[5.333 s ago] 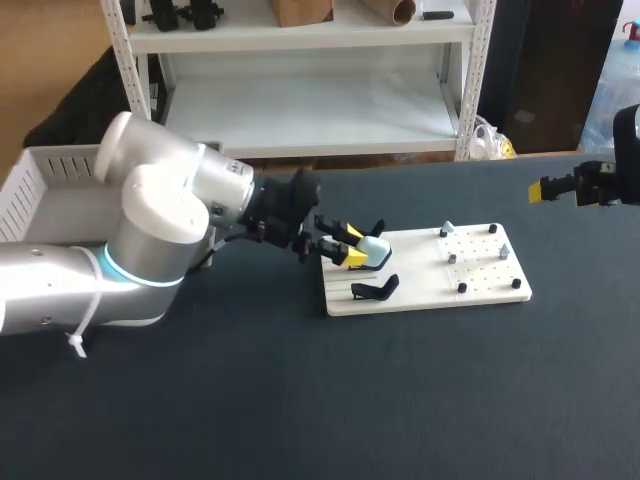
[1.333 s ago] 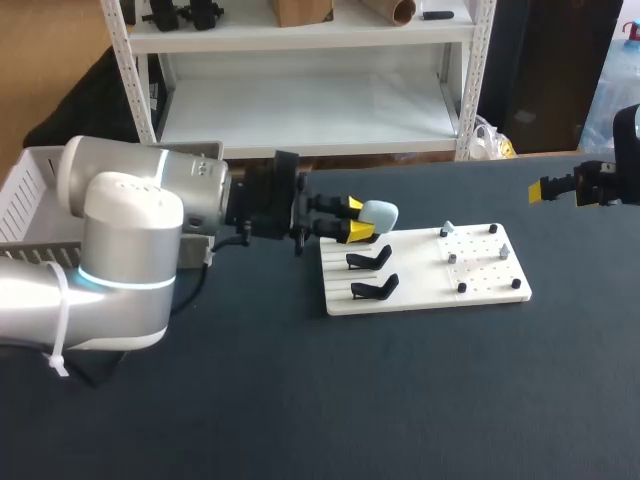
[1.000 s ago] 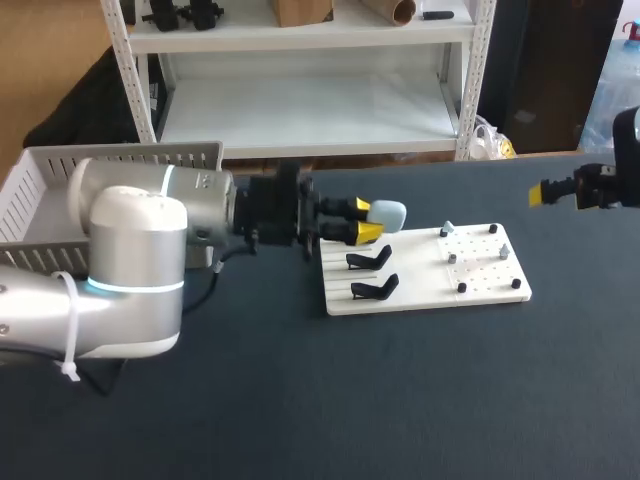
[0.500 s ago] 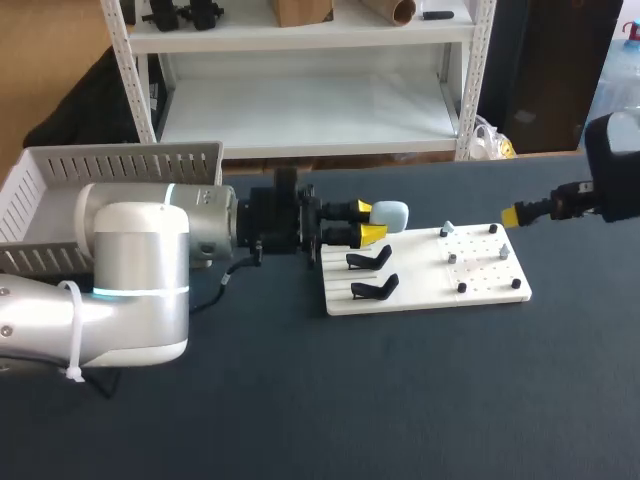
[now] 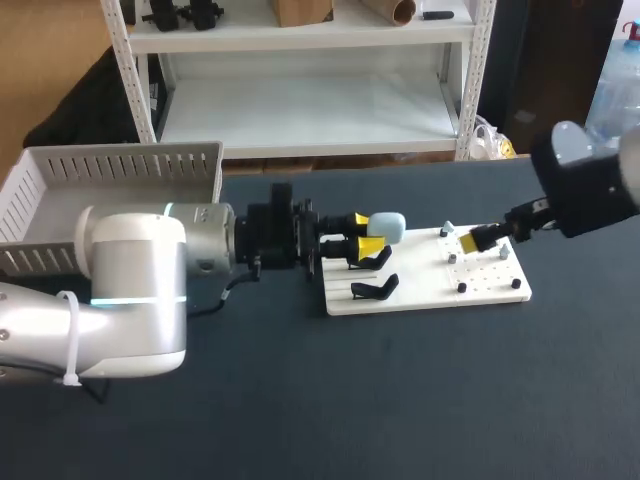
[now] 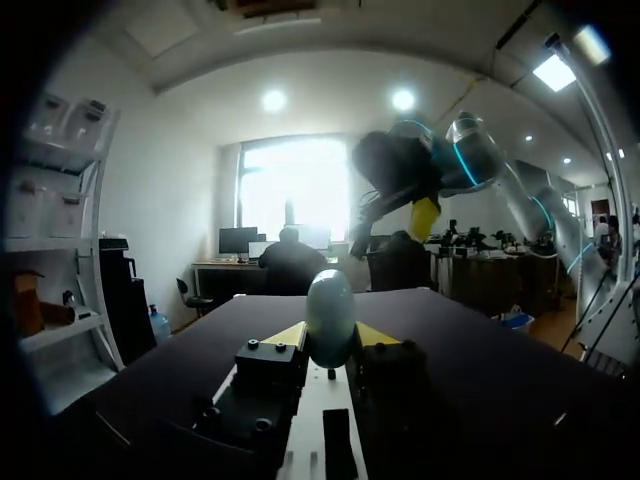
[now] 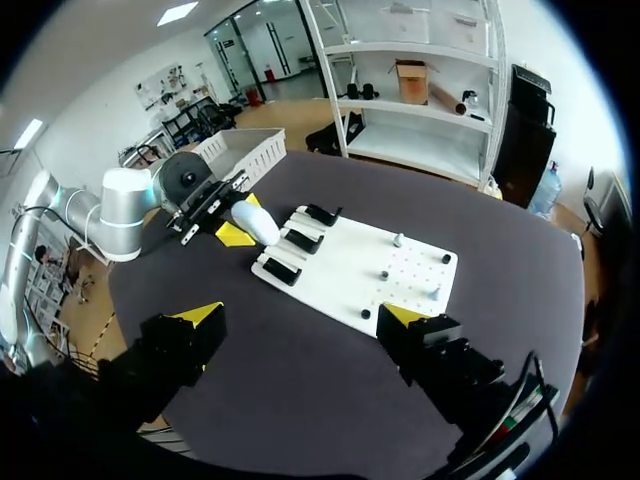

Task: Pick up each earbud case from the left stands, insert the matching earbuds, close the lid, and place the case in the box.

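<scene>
The left pincer (image 5: 367,232) grips a pale blue oval earbud case (image 5: 388,227), one yellow tip pressing it from each side. The case hangs clear of the flat white rectangular board (image 5: 430,290), above its left end, where three black cradle stands (image 5: 375,290) sit one behind the other. The right pincer (image 7: 300,315) hovers over the board's pegged right half, with its fingers spread wide and holding nothing. A few small pale pieces (image 5: 447,229) among the black pegs may be the earbuds, but they are too small to tell. A white slatted plastic box (image 5: 110,165) stands at the far left of the dark worktop (image 5: 400,400), behind the left arm.
</scene>
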Controlling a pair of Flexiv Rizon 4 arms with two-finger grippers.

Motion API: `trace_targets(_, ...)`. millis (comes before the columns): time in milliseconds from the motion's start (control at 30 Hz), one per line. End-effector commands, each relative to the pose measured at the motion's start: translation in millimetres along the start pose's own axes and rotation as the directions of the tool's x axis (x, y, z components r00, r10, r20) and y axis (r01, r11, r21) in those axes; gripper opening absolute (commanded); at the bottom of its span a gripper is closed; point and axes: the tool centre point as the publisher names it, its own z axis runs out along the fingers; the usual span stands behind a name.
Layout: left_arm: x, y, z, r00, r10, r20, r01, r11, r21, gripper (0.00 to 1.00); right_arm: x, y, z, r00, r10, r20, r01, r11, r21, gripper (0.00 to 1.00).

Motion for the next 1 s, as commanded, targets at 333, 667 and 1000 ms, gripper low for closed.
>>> trace_targets(333, 2.4, -1.8, -0.3, 1.0, 0.0, 0.008, 0.0, 1.0, 0.003, 0.0, -3.1, 22.0, 21.9, 0.999, 0.025, -0.039, -0.024, 0.999, 0.026, 1.0)
trace_targets(667, 2.4, -1.8, -0.3, 1.0, 0.0, 0.008, 0.0, 1.0, 0.003, 0.0, -14.4, 30.4, 47.4, 0.997, 0.027, -0.071, -0.026, 1.0, 0.009, 1.0)
trace_targets(1000, 2.4, -1.8, -0.3, 1.0, 0.0, 0.008, 0.0, 1.0, 0.003, 0.0, -26.8, 27.2, 67.5, 0.995, 0.053, -0.088, -0.053, 0.999, 0.005, 1.0)
